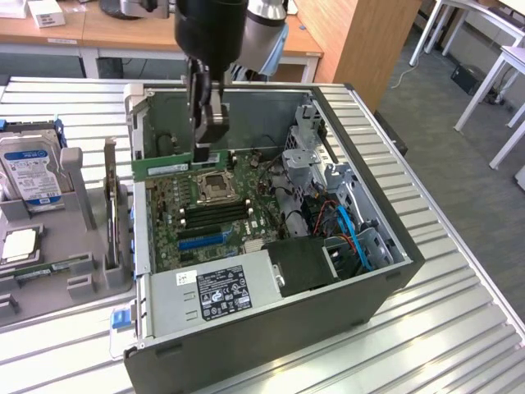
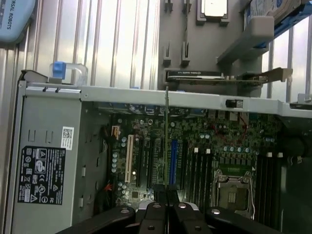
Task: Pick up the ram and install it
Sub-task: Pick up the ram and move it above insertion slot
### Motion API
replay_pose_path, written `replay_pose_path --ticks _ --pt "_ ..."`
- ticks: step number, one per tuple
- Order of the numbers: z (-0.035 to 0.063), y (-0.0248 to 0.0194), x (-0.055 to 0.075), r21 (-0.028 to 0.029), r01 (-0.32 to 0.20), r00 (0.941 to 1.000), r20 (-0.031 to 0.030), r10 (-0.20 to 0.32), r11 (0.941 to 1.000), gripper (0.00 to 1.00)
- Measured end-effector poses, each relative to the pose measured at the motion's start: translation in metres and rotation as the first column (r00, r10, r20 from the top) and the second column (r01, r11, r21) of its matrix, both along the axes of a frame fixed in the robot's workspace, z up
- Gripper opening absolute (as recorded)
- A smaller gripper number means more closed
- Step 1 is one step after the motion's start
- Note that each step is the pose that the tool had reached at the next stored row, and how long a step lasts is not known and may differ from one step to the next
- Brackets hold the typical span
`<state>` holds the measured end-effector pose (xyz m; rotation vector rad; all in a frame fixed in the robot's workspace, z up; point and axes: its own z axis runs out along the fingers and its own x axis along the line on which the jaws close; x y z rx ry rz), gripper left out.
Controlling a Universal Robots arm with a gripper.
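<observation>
My gripper (image 1: 204,146) hangs over the open computer case (image 1: 385,279), shut on the ram (image 1: 168,163). The ram is a long, thin green stick, held level above the back of the motherboard (image 1: 193,238), near the CPU socket (image 1: 215,185). In the wrist view the ram (image 2: 166,141) appears edge-on as a thin line running out from between the fingertips (image 2: 155,208), above the board's slots. The black memory slots (image 1: 215,215) lie just in front of the socket, below the ram; the wrist view shows the same slots (image 2: 197,170).
A grey parts tray (image 1: 74,246) stands at the exterior view's left with a hard drive (image 1: 29,172), a square CPU chip (image 1: 18,245) and an upright card (image 1: 111,205). Inside the case are the power supply (image 1: 221,291), a drive cage (image 1: 308,148) and blue cables (image 1: 349,234).
</observation>
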<state>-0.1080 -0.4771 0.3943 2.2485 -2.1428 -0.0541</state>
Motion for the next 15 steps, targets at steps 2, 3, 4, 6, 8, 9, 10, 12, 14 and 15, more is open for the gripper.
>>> replay_pose_path --ticks 2,3,4,6,8,9,10,12,14,15 --pt "0.0 0.0 0.007 0.0 0.0 1.0 0.0 0.0 1.0 0.12" --pt "0.0 0.0 0.01 -0.0001 0.0 1.0 0.0 0.0 1.0 0.12" --pt "0.0 0.0 0.013 0.0 0.0 1.0 0.0 0.0 1.0 0.12" --pt "0.0 0.0 0.018 0.0 0.0 1.0 0.0 0.0 1.0 0.12" --pt "0.0 0.0 0.024 0.0 0.0 1.0 0.0 0.0 1.0 0.12" --pt "0.0 0.0 0.026 0.0 0.0 1.0 0.0 0.0 1.0 0.12" --pt "0.0 0.0 0.029 -0.0001 0.0 1.0 0.0 0.0 1.0 0.12" --pt "0.0 0.0 0.034 -0.0001 0.0 1.0 -0.0001 0.0 1.0 0.12" --pt "-0.0001 0.0 0.039 0.0 0.0 1.0 0.0 0.0 1.0 0.12" --pt "-0.0001 0.0 0.042 0.0 0.0 1.0 0.0 0.0 1.0 0.12"
